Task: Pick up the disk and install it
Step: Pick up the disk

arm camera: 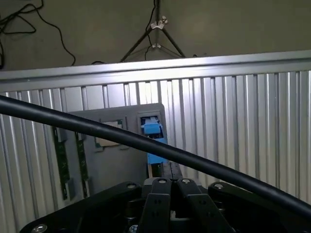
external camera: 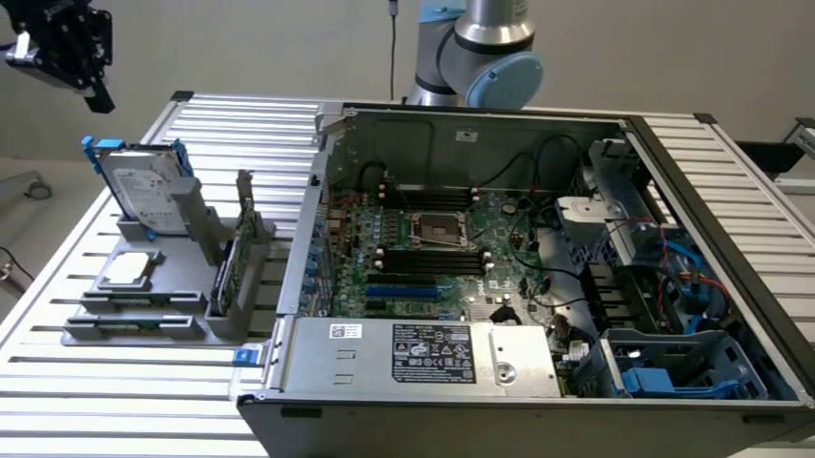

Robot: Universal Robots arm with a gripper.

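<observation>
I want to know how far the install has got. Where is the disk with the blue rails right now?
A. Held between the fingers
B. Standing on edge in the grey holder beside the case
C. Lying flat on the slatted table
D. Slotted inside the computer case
B: the disk stands on edge in the grey holder, to the exterior view's left of the open computer case, and the gripper is apart from it.

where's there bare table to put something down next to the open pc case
Bare slats of the table lie on the near side of the grey holder, at the exterior view's lower left, and beyond the disk toward the far edge. A strip runs along the computer case at the exterior view's right. Crowded: inside the case, and the narrow gap between holder and case.
</observation>
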